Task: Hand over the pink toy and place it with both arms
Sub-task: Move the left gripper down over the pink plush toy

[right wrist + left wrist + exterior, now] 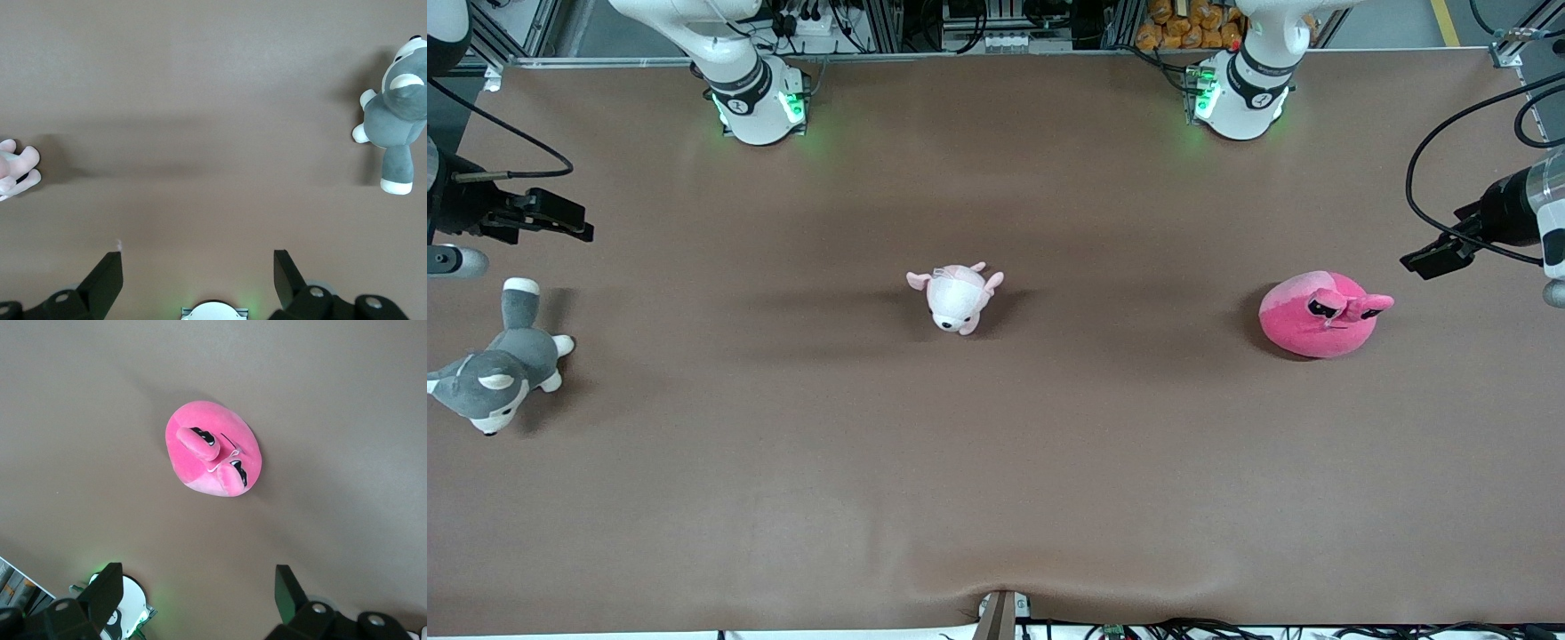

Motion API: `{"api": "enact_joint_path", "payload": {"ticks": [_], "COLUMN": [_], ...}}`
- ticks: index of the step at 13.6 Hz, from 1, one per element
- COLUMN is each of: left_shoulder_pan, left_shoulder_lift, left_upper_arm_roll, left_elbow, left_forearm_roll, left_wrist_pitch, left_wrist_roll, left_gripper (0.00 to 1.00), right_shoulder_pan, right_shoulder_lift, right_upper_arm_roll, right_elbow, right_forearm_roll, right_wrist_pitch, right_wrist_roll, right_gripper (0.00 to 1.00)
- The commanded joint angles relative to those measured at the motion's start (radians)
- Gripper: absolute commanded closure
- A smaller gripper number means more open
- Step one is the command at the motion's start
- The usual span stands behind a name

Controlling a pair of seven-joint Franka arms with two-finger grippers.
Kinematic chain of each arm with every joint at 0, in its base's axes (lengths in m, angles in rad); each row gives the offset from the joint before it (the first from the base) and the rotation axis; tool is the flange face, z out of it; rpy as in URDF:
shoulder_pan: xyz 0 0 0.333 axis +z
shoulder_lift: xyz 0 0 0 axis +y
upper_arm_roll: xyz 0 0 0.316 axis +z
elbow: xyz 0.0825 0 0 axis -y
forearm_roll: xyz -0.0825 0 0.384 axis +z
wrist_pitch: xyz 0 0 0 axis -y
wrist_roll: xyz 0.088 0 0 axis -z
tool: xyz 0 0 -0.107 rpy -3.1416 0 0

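Observation:
The pink toy is a round hot-pink plush with black half-lidded eyes, lying on the brown table toward the left arm's end. In the left wrist view the pink toy lies apart from the fingers. My left gripper hovers open over the table's edge at that end, holding nothing. The left gripper shows two spread fingers with bare table between them. My right gripper hangs open and empty over the right arm's end of the table. In its own wrist view the right gripper has only tabletop between its fingers.
A small pale pink-and-white plush lies mid-table. A grey-and-white husky plush lies at the right arm's end, also seen as the husky in the right wrist view. The two arm bases stand along the farthest table edge.

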Motion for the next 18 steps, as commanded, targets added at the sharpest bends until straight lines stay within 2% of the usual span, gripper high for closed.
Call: {"api": "enact_joint_path", "payload": {"ticks": [1,7,13,18], "left_shoulder_pan": [0.007,0.018,0.056,0.143], "left_shoulder_lift": [0.017,0.013,0.063,0.086], "left_upper_arm_roll": [-0.004,0.005,0.007,0.01], "left_elbow": [0.029,0.031,0.077,0.039], "left_forearm_roll": [-0.015,-0.003,-0.009,-0.024], "left_wrist_pitch": [-0.008,-0.005,0.001,0.104], "left_wrist_roll": [-0.025,-0.01,-0.016,-0.016], "left_gripper": [0.0,0.0,0.0,0.0], "right_shoulder_pan": [0.002,0.002,0.002,0.002], "right_shoulder_lift": [0.001,0.001,0.001,0.001], "right_upper_arm_roll": [0.002,0.002,0.002,0.002], "right_elbow": [0.005,0.005,0.005,0.005], "right_forearm_roll": [-0.014,-0.014,-0.014,-0.014], "right_wrist_pitch": [0.001,0.001,0.001,0.0], "right_wrist_roll": [-0.002,-0.002,-0.002,-0.002], "right_gripper": [0.0,0.0,0.0,0.0]}}
